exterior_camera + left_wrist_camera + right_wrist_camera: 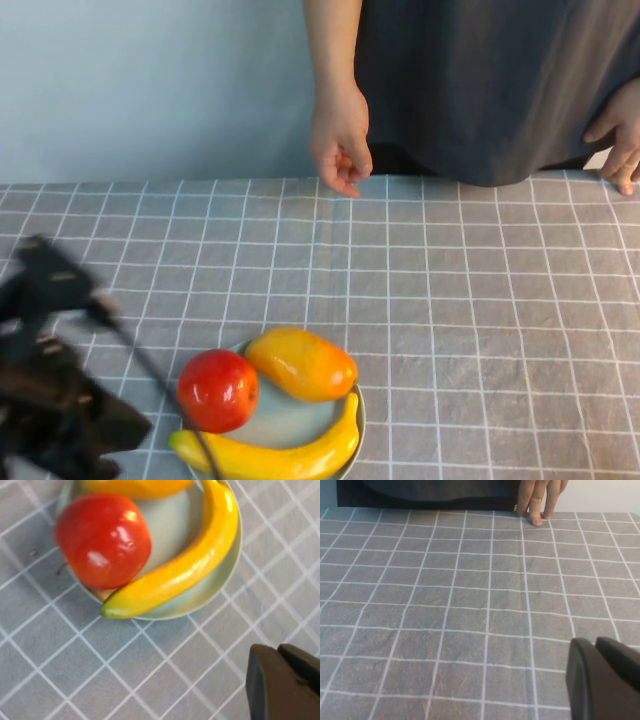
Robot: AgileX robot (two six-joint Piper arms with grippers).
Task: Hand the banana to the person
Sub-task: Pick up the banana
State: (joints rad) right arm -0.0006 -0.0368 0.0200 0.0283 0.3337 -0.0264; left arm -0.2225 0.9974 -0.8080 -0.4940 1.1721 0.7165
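Three fruits lie on one plate [357, 425] in the high view: one banana [275, 455], one red apple [217, 389] and one orange-yellow mango [302, 364]. The plate sits on the checked cloth [480, 300] near the table's near edge, left of centre. The banana curves along the plate's near rim, touching the apple; the mango lies on the far side. The left gripper [45, 420] shows as a dark, blurred mass at the lower left, just beside the plate and touching no fruit; its jaws are shut. The right gripper is outside this view. The person [480, 90] stands at the far edge, one hand [340, 140] hanging over the cloth and the other hand [620, 145] resting at the far right.

Left wrist view: the banana [185, 565] lies in the plate [220, 587], its greenish tip over the rim, pressed against the apple [102, 540]; part of the mango [135, 487] shows beyond. One dark part of the left gripper [282, 685] shows in a corner, apart from the plate, holding nothing that can be seen; its jaws are shut.

Right wrist view: the right gripper [602, 680] shows as one dark part above bare cloth [445, 605], touching nothing; its jaws are shut. Fingers [537, 502] of one hand rest on the far edge, below the dark top.
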